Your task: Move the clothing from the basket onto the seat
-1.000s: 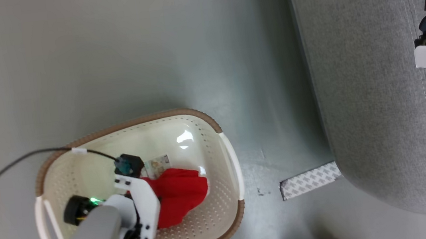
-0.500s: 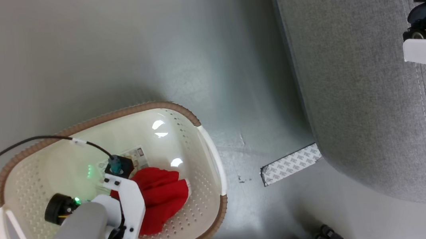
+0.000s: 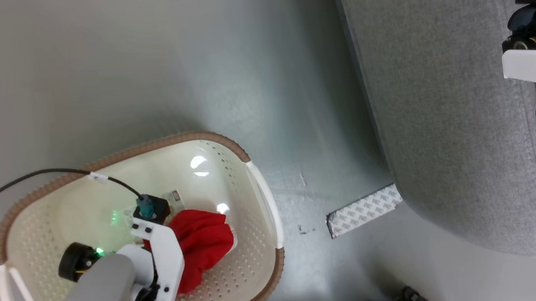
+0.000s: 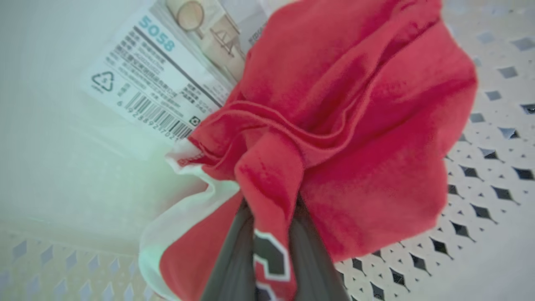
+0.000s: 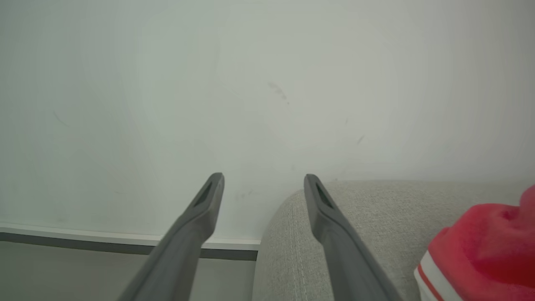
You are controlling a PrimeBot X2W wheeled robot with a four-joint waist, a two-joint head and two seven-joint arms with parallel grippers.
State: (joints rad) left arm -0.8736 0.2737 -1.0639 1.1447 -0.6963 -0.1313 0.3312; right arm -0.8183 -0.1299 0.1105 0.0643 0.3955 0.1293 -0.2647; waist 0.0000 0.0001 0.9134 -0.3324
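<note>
Two pieces of clothing are counted, both bright red. The first garment (image 3: 205, 246) is found inside the basket (image 3: 161, 143), right of its middle. It is bunched into a lump whose longer side runs from lower left to upper right in the head view. It is gripped by the left gripper (image 4: 269, 217): the two dark fingers (image 4: 234, 259) are pressed together, and a fold bearing dark, white-edged lettering is pinched between them. The gathered folds fan away from the fingers. Whether the lump is lifted clear of the perforated bottom cannot be told.

The second garment (image 5: 480, 251), edged in white with a thin red stripe, is seen lying on the seat (image 5: 376, 209), at the lower right of the right wrist view.

One basket is counted. Its long axis is laid left to right across the head view, between two white handles. The right end sits slightly higher and is turned toward the one seat, with bare floor (image 3: 136, 59) between them.

The right gripper (image 5: 263, 177) is held with its fingers spread apart and nothing between them, pointed at a pale wall (image 5: 250, 83) past the seat's rounded edge.

One printed label (image 4: 154, 75) is partly covered by the first garment. One black cable (image 3: 24, 178) is draped across the rim. One strip of patterned tape (image 3: 363, 210) is stuck to the floor beside the seat.
</note>
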